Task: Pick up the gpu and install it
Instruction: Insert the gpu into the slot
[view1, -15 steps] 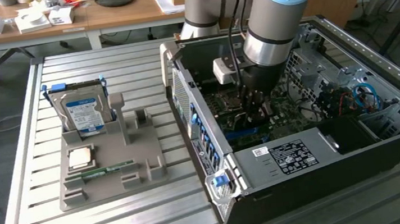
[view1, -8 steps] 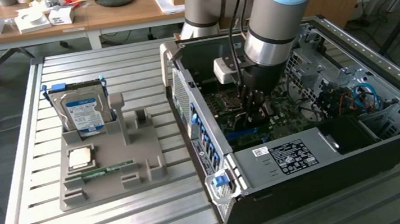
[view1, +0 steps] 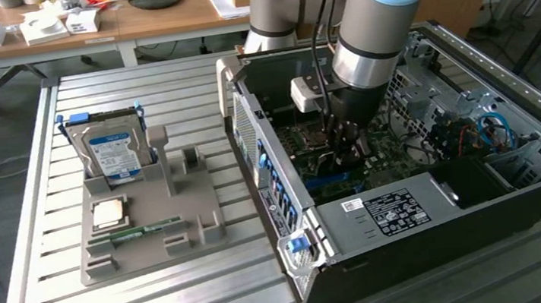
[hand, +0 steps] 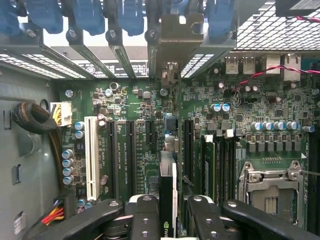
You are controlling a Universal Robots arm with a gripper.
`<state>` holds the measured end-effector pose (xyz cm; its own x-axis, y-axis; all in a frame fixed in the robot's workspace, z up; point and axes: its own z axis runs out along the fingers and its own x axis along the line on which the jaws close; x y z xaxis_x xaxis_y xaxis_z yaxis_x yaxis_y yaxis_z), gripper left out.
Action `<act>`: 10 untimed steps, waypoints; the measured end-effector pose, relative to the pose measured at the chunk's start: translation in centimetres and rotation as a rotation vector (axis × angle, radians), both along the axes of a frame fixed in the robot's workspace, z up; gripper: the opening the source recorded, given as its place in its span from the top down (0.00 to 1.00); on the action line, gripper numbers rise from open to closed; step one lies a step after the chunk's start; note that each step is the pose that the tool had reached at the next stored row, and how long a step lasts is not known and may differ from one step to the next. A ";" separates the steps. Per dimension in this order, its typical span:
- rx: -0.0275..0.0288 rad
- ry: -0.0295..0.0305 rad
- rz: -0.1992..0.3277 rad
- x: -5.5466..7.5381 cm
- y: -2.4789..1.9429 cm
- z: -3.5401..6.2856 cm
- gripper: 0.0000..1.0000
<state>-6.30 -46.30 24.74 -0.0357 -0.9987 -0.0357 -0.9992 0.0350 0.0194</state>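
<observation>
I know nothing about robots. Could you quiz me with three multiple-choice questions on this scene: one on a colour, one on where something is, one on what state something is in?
1. What colour is the hard drive label?
A blue and white; B red; C yellow
2. Where is the gripper?
A beside the hard drive; B inside the open computer case; C behind the case
3. The gripper is:
A wide open and empty; B clamped on the gpu; C shut on nothing

Answers: A, the label shows blue and white; B, the arm reaches down into the case; B, its fingers press both sides of the card.
</observation>
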 end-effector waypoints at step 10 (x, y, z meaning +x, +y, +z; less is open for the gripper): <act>-0.0003 0.0014 0.000 0.0 0.00 -0.03 0.73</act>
<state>-6.29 -46.30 24.70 -0.0355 -0.9987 -0.0354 -0.9992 0.0348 0.0208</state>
